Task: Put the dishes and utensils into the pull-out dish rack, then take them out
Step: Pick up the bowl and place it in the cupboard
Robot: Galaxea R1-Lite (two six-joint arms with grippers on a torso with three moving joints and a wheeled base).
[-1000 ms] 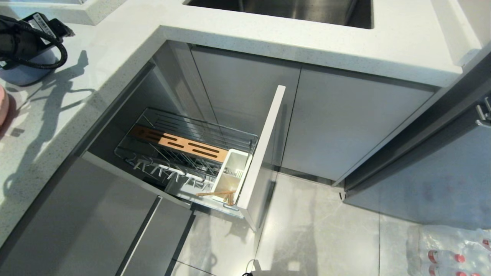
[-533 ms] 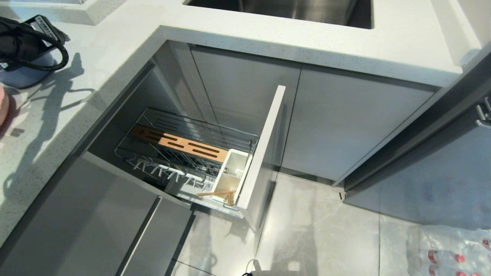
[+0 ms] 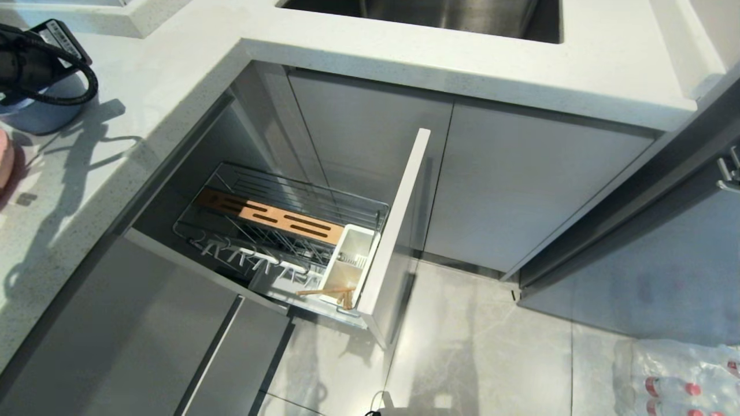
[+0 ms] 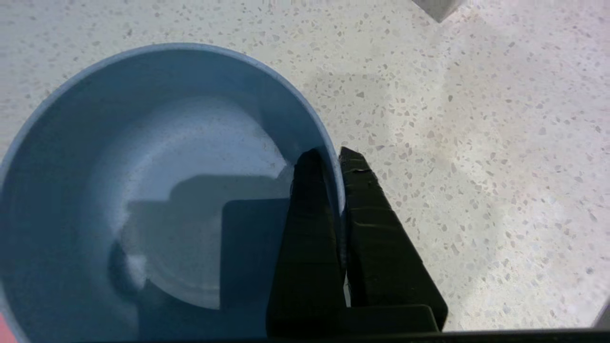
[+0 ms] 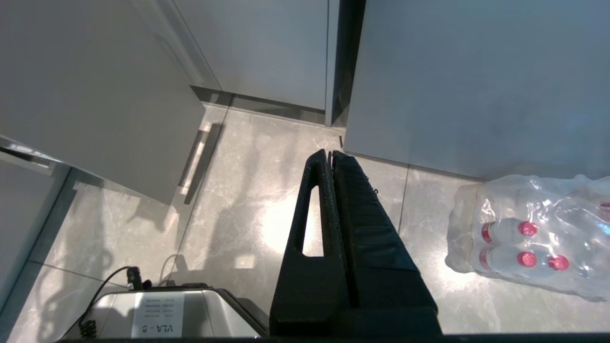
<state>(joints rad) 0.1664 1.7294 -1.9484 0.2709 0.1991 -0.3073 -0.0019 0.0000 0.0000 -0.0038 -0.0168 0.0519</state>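
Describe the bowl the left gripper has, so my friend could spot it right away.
On the speckled countertop, at the far left corner, sits a blue-grey bowl. The left gripper pinches its rim, unlike the pink dish beside it.

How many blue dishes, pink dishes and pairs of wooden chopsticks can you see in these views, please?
Blue dishes: 1, the bowl
Pink dishes: 1, the pink dish, cut off by the frame
Chopstick pairs: 1, the chopsticks
Total: 3

Blue-grey bowl (image 4: 157, 181) upright on countertop, rim pinched.
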